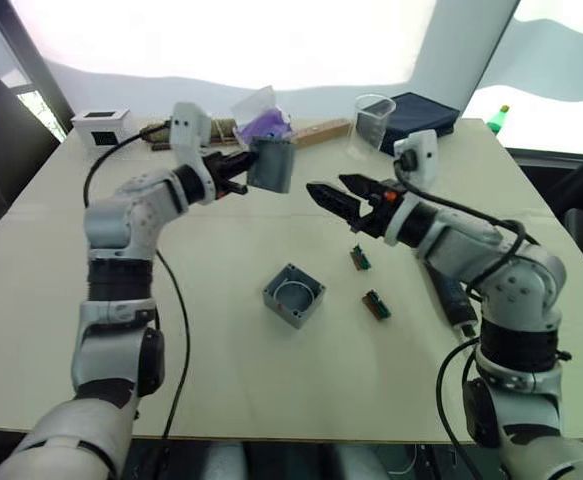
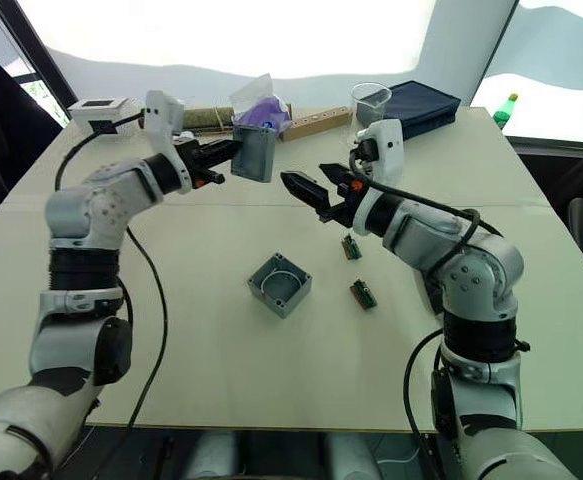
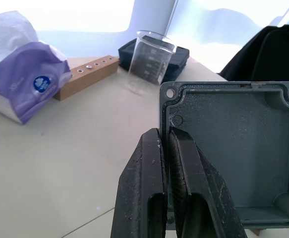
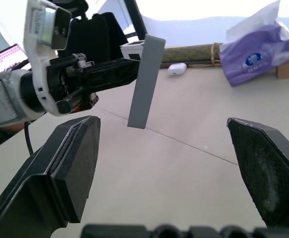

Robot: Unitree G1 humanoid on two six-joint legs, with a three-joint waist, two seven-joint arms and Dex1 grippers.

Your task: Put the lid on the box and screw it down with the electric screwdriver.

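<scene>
Left claw (image 1: 239, 168) is pinching the lid (image 1: 271, 165) by its edge, mid-air; right claw (image 1: 323, 195) is gaping wide, empty, facing it. Box (image 1: 294, 295) sitting uncovered below both; lidding & screwing not yet done.

One lid (image 1: 271, 164), one box (image 1: 294, 295), two small circuit boards (image 1: 361, 258), one beaker (image 1: 373, 124).

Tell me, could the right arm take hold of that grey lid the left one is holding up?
Probably yes. The right gripper is open and aimed at the lid, which the left gripper holds by one edge above the table. Nothing lies in the gap between them.
</scene>
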